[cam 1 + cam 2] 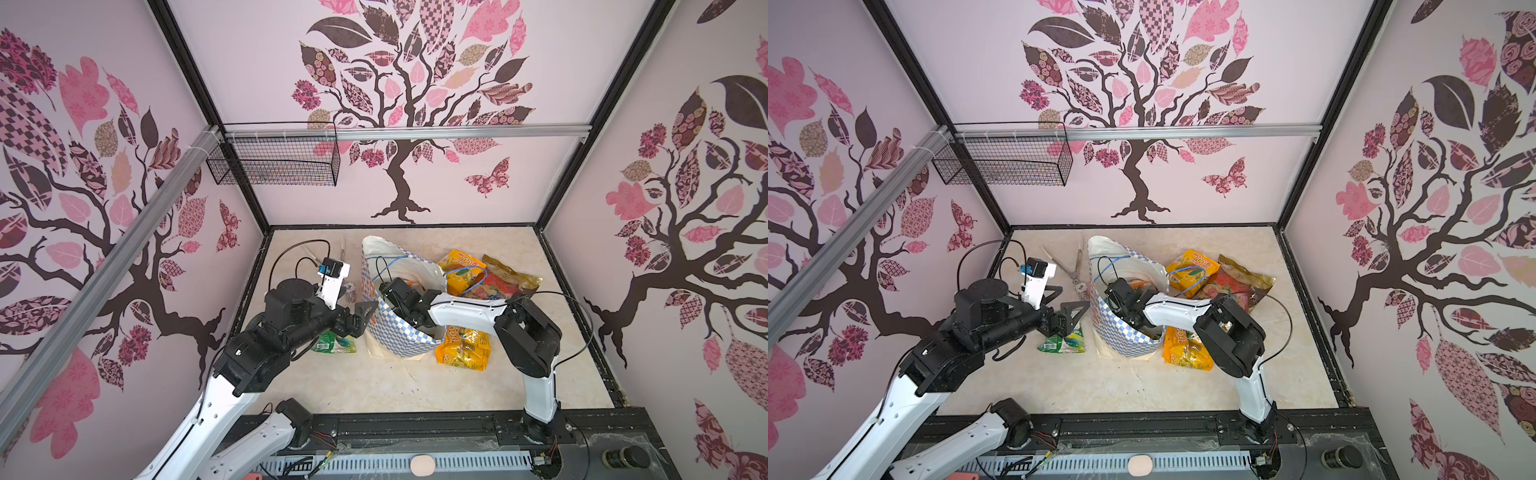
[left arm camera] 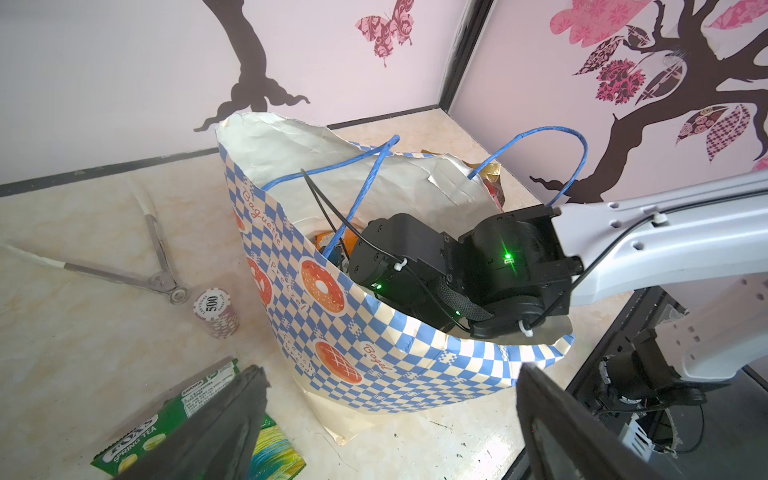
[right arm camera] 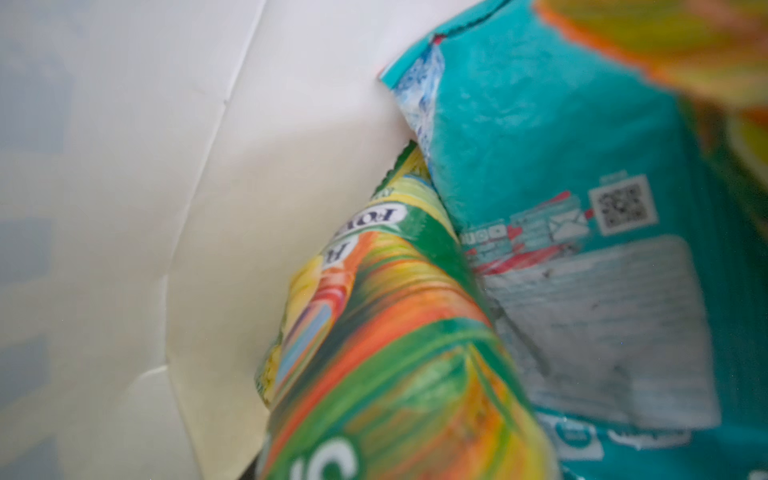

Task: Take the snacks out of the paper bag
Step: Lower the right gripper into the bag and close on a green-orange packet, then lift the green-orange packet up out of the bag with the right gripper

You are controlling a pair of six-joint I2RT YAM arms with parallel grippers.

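Blue-and-white checks and orange round logos on the paper bag (image 2: 374, 332), white inside; teal packet (image 3: 540, 145); green-orange striped packet (image 3: 395, 332); yellow-orange packet (image 1: 463, 348); green packet (image 1: 334, 344); beige marbled tabletop (image 1: 374, 386).

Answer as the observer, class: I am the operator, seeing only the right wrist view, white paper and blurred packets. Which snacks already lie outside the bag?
Observer: In both top views, right of the blue-and-white checked paper bag lie a front yellow-orange glossy packet, a rear yellow-orange glossy packet and a gold-red fruit-picture packet.
Operator: Anything on its left?
Observer: A green glossy tea packet, flat on the table.
Operator: And the left arm?
Observer: The left end effector hangs open and empty beside the bag.
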